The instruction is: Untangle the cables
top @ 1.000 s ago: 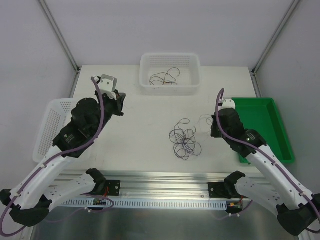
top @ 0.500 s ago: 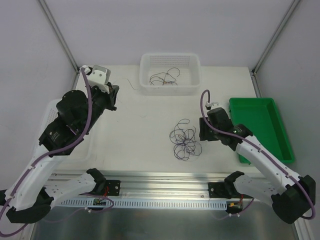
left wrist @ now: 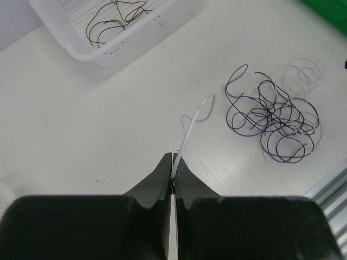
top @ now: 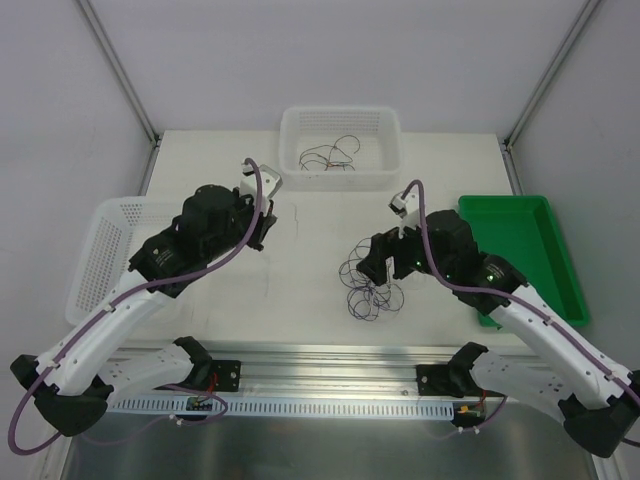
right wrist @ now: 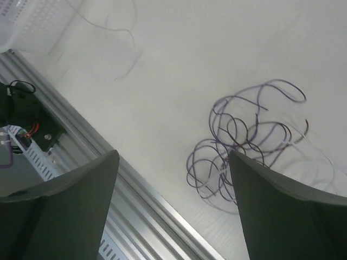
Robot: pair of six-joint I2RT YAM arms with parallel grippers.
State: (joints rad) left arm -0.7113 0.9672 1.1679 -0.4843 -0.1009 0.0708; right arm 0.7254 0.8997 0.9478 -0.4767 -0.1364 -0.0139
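A loose tangle of thin purple and dark cables [top: 370,280] lies on the white table, mid-front. The left wrist view shows the tangle [left wrist: 274,119] to the right of my left gripper [left wrist: 174,162]. That gripper is shut on one thin white cable [left wrist: 192,122], whose free end hangs in the air above the table, short of the tangle. From above, the left gripper [top: 265,222] sits left of the tangle. My right gripper [top: 373,262] hovers over the tangle's right edge, jaws wide apart with nothing between them. In the right wrist view the gripper [right wrist: 173,154] frames the tangle [right wrist: 244,146].
At the back centre a white basket [top: 340,180] holds a few dark cables [top: 330,155]. Another white basket [top: 100,250] stands at the left edge and a green tray [top: 530,250] at the right. An aluminium rail [top: 320,358] runs along the table's near edge.
My left arm swung from the back left toward the centre, still shut on the white cable. My right gripper opened and moved left over the tangle.
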